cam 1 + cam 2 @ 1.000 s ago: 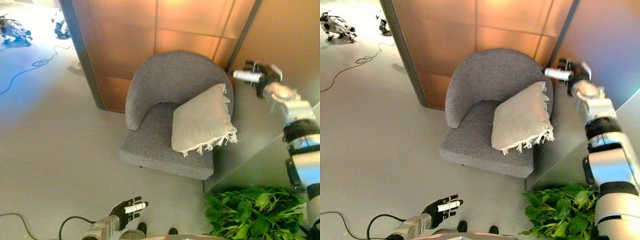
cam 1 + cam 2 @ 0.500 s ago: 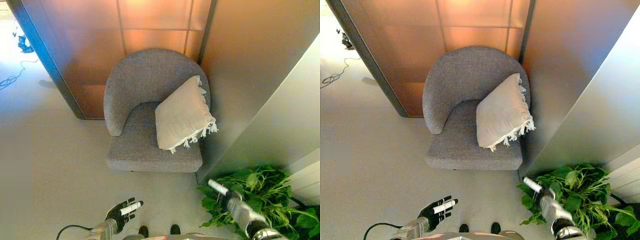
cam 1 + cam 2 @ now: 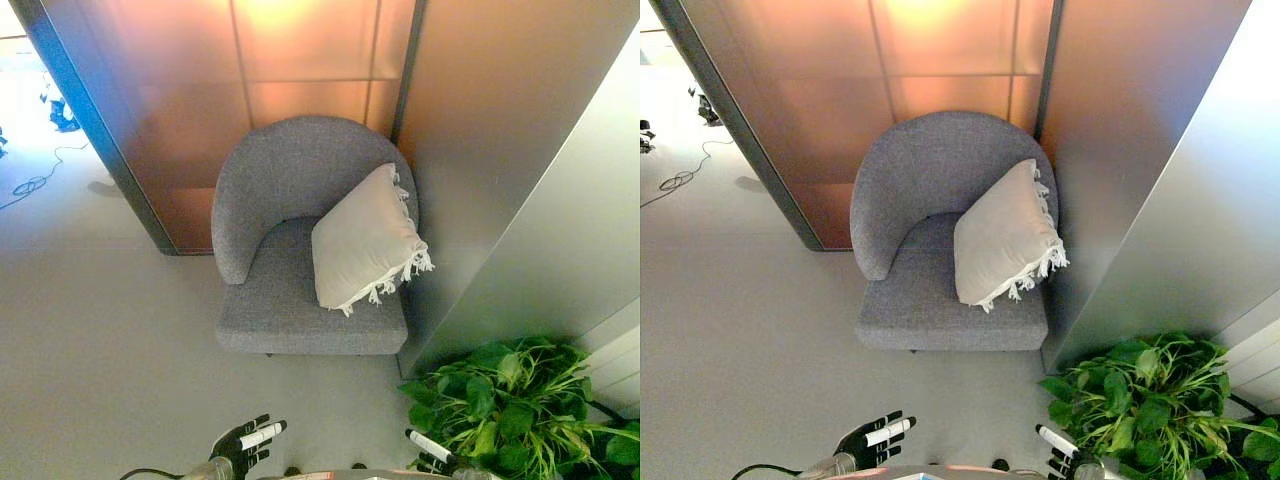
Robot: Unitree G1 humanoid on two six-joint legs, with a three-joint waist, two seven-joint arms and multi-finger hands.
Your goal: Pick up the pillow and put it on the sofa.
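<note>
A beige pillow (image 3: 362, 240) with a white fringe leans against the right side of a grey round-backed armchair (image 3: 290, 215), resting on its seat. It shows the same way in the right eye view (image 3: 1003, 237). My left hand (image 3: 243, 443) is low at the bottom edge, well in front of the chair, fingers straight and empty. My right hand (image 3: 428, 452) is at the bottom edge next to the plant, fingers straight and empty. Both hands are far from the pillow.
A green leafy plant (image 3: 510, 405) stands at the lower right beside a grey wall panel (image 3: 540, 240). Orange-brown panels (image 3: 300, 60) rise behind the chair. A dark post (image 3: 95, 130) stands to the left. A cable (image 3: 30, 185) lies on the floor far left.
My right hand has dropped from beside the chair's back down to the bottom edge by the plant. The view has shifted. The pillow stays on the chair.
</note>
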